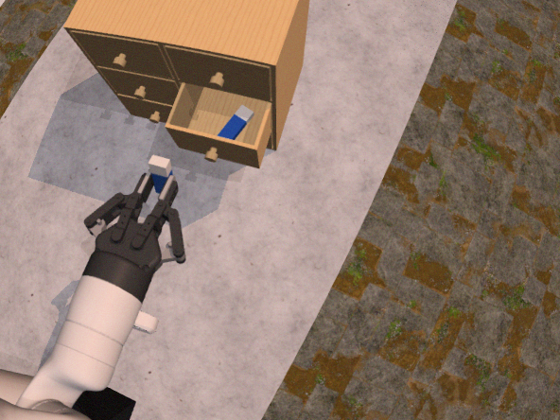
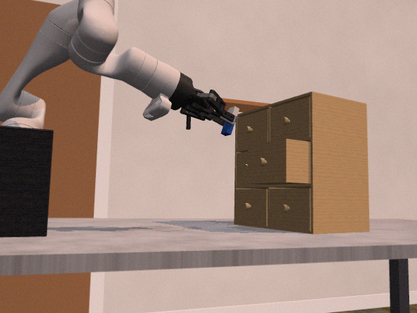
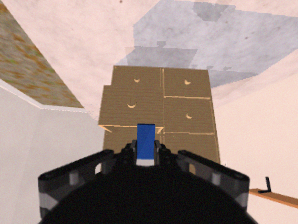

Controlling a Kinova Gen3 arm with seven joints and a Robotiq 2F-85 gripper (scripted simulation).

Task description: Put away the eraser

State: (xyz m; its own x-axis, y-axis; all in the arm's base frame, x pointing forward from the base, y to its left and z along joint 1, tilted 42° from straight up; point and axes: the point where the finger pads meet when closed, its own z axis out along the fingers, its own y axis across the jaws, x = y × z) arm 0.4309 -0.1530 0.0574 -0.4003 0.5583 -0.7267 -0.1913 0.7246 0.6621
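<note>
My gripper (image 1: 158, 183) (image 2: 230, 119) (image 3: 145, 147) is shut on a blue eraser with a white end (image 1: 160, 166) (image 2: 227, 129) (image 3: 146, 136). It holds the eraser in the air in front of the chest (image 1: 189, 28) (image 2: 339, 162) (image 3: 187, 91), at about top-row height, white end up and slightly tilted. The right middle drawer (image 1: 236, 152) (image 2: 298, 161) (image 3: 112, 107) is pulled partly out and looks level. A second blue and white eraser (image 1: 233, 127) lies inside it. The held eraser is in front of and to the left of the open drawer, not over it.
The other drawers, such as the top right one (image 1: 232, 71) (image 2: 294, 128), look pushed in. The open drawer's knob (image 1: 211, 154) (image 2: 263, 161) sticks out in front. The top right drawer's front stands above the open tray. The table's edge (image 1: 374, 203) runs right of the chest.
</note>
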